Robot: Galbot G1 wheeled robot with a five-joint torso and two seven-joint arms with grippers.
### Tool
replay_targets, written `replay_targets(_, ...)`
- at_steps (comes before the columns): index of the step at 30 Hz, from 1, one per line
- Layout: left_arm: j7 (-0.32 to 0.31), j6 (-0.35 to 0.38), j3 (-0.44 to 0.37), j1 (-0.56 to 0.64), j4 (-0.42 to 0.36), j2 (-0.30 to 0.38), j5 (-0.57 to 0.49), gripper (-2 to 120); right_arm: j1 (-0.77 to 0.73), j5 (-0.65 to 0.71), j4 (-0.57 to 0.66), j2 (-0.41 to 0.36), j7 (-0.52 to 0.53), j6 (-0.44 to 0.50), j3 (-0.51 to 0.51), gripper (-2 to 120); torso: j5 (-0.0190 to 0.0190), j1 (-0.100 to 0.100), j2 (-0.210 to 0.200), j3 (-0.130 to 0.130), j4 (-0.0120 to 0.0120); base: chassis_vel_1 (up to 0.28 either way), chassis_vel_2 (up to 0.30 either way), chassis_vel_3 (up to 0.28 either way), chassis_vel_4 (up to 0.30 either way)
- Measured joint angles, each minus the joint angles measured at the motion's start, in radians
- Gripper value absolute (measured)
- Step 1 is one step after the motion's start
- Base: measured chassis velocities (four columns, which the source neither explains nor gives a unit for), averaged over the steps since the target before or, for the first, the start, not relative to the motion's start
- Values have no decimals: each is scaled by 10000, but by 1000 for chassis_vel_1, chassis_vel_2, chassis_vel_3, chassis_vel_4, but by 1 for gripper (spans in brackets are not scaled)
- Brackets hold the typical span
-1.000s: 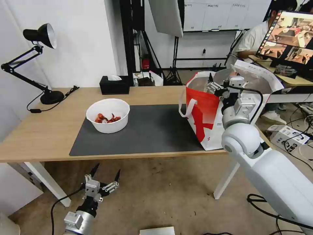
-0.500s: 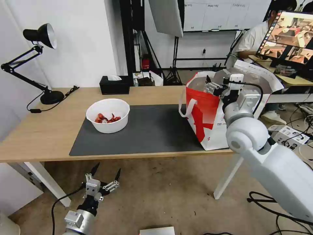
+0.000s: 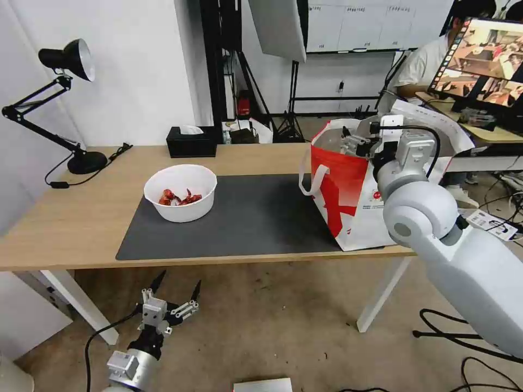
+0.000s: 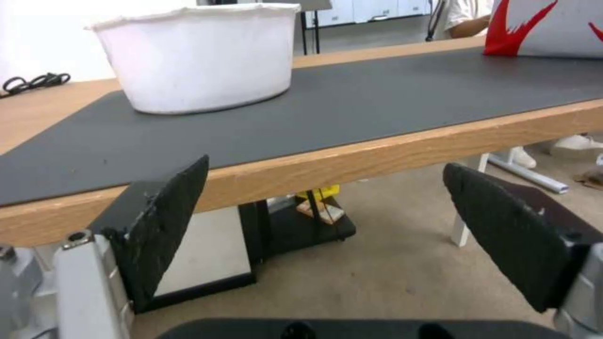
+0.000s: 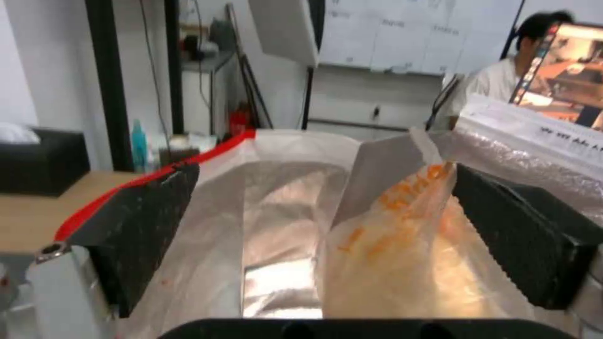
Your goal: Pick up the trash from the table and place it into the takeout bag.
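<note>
Right tool (image 3: 353, 142) wide open over takeout bag (image 3: 348, 190) mouth, holding nothing; beige lump in plastic (image 5: 408, 254) lies inside. White bowl (image 3: 180, 192) on mat, left of bag. Left tool (image 3: 173, 305) open, parked below bench (image 3: 65, 228) edge.

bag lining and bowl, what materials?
Takeout bag lining: looks like silver foil film, shiny and creased with glare. Bowl: matte white, slightly uneven rim, probably paper pulp or foam; can't tell which.
</note>
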Motion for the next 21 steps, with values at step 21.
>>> replay_targets(21,-3,5,-8,83,-164,62,-8,100,509,2716,164,-360,819,-1028,125,100,0,0,0,0,0,0,0,0,0)
